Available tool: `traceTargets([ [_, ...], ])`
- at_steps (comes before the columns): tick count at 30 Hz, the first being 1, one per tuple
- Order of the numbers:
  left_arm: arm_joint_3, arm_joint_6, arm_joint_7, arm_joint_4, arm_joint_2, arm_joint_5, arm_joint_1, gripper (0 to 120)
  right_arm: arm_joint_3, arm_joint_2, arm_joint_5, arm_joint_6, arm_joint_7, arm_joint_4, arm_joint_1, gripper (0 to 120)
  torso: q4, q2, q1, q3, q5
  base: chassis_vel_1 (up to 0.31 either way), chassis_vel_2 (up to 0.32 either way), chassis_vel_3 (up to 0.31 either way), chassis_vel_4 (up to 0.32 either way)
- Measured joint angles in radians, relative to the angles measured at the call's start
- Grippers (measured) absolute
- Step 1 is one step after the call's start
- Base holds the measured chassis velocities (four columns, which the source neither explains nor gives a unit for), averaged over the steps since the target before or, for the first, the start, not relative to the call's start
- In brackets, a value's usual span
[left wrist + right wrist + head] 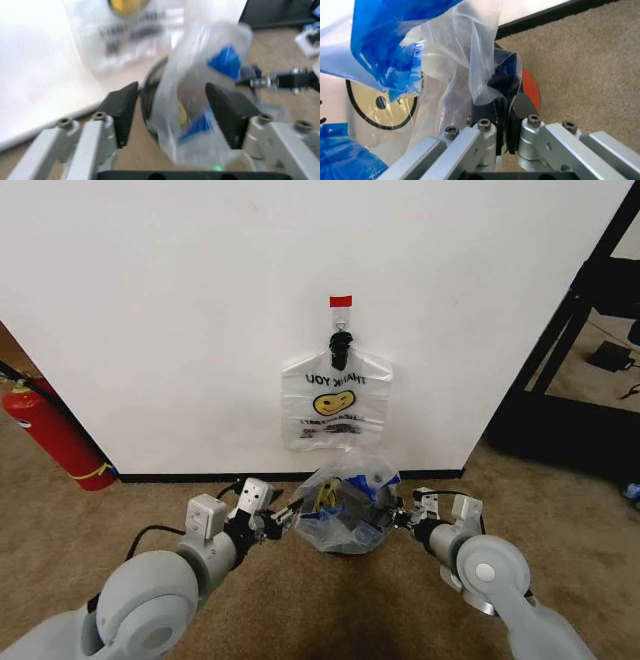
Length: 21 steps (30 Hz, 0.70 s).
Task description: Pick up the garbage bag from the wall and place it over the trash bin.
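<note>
One garbage bag [335,402], white with a yellow smiley, hangs from the black hook [340,348] on the wall [180,310]. Below it a second translucent bag [347,502], with blue and yellow trash inside, is draped over the trash bin [345,545]. My left gripper [285,518] is at the bin's left side. It is open, with the bag [195,97] between its spread fingers [122,108]. My right gripper [400,518] is at the bin's right side, shut [507,103] on that bag's edge [480,71]. The bin's red base [531,88] shows beside it.
A red fire extinguisher [55,435] leans at the wall on the left. A black shelf frame [570,340] stands at the right, past the wall's corner. A black baseboard [200,477] runs along the brown carpet [330,610].
</note>
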<state>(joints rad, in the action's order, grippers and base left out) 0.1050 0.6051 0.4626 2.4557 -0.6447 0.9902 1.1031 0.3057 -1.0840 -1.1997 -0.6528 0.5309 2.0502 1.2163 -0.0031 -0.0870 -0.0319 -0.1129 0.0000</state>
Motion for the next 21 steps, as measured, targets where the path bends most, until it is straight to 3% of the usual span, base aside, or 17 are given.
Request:
traceTargets([
  [1, 0.0, 0.0, 0.0, 0.0, 0.0, 0.0, 0.0, 59, 0.0, 0.0, 0.0, 0.0, 0.0, 0.0, 0.0, 0, 0.0, 0.0, 0.0, 0.0, 0.0, 0.0, 0.0, 0.0, 0.0],
  [3, -0.046, -0.089, -0.099, -0.03, 0.037, -0.228, -0.032, 71, -0.007, -0.004, 0.0, 0.0, 0.0, 0.0, -0.005, 0, -0.0002, 0.0, 0.0, 0.0, 0.0, 0.0, 0.0, 0.0, 0.0],
  [4, -0.058, -0.113, -0.123, -0.044, 0.045, -0.288, -0.036, 74, -0.011, -0.004, 0.0, 0.0, 0.0, 0.0, -0.008, 0, -0.0003, 0.0, 0.0, 0.0, -0.0001, 0.0, 0.0, 0.0, 0.0],
  [5, -0.092, -0.183, -0.19, -0.084, 0.066, -0.457, -0.043, 79, -0.025, -0.005, -0.001, 0.0, 0.0, -0.005, -0.022, 0, -0.0004, 0.0, 0.0, 0.0, -0.0001, 0.0, 0.0, 0.0, 0.0],
  [6, -0.106, -0.217, -0.22, -0.105, 0.074, -0.539, -0.047, 83, -0.033, -0.005, -0.002, 0.0, 0.0, -0.009, -0.03, 0, -0.0001, 0.0, 0.0, 0.0, 0.0, 0.0, 0.0, 0.0, 0.0],
  [7, -0.106, -0.217, -0.22, -0.105, 0.074, -0.539, -0.047, 83, -0.033, -0.005, -0.002, 0.0, 0.0, -0.009, -0.03, 0, -0.0001, 0.0, 0.0, 0.0, 0.0, 0.0, 0.0, 0.0, 0.0],
  [11, -0.158, -0.327, -0.307, -0.189, 0.086, -0.807, -0.066, 97, -0.053, -0.006, -0.006, -0.001, 0.0, -0.019, -0.05, 0, 0.0003, 0.0, 0.0, 0.0, -0.0002, 0.0, 0.0, 0.0, 0.0],
  [15, -0.18, -0.38, -0.338, -0.225, 0.088, -0.915, -0.07, 100, -0.059, -0.004, -0.01, -0.002, -0.001, -0.024, -0.056, 0, 0.0004, 0.0, 0.0, 0.0, -0.0001, 0.0, 0.0, 0.0, 0.0],
  [16, -0.21, -0.434, -0.367, -0.268, 0.088, -1.039, -0.094, 100, -0.059, -0.001, -0.012, -0.004, -0.001, -0.024, -0.055, 0, 0.0001, 0.0, 0.0, 0.0, -0.0003, 0.0, 0.0, 0.0, 0.0],
  [17, -0.228, -0.456, -0.379, -0.289, 0.086, -1.092, -0.119, 100, -0.058, 0.0, -0.012, -0.004, -0.001, -0.025, -0.052, 0, 0.0, 0.0, 0.0, 0.0, -0.0003, 0.0, 0.0, 0.0, 0.0],
  [19, -0.28, -0.481, -0.395, -0.317, 0.087, -1.163, -0.181, 100, -0.057, 0.001, -0.012, -0.005, -0.001, -0.024, -0.048, 0, 0.0, 0.0, 0.0, 0.0, -0.0002, 0.0, 0.0, 0.0, 0.0],
  [21, -0.386, -0.499, -0.407, -0.337, 0.089, -1.221, -0.302, 100, -0.057, -0.001, -0.011, -0.005, -0.001, -0.028, -0.05, 0, -0.0003, 0.0, 0.0, 0.0, 0.0001, 0.0, 0.0, 0.0, 0.0],
])
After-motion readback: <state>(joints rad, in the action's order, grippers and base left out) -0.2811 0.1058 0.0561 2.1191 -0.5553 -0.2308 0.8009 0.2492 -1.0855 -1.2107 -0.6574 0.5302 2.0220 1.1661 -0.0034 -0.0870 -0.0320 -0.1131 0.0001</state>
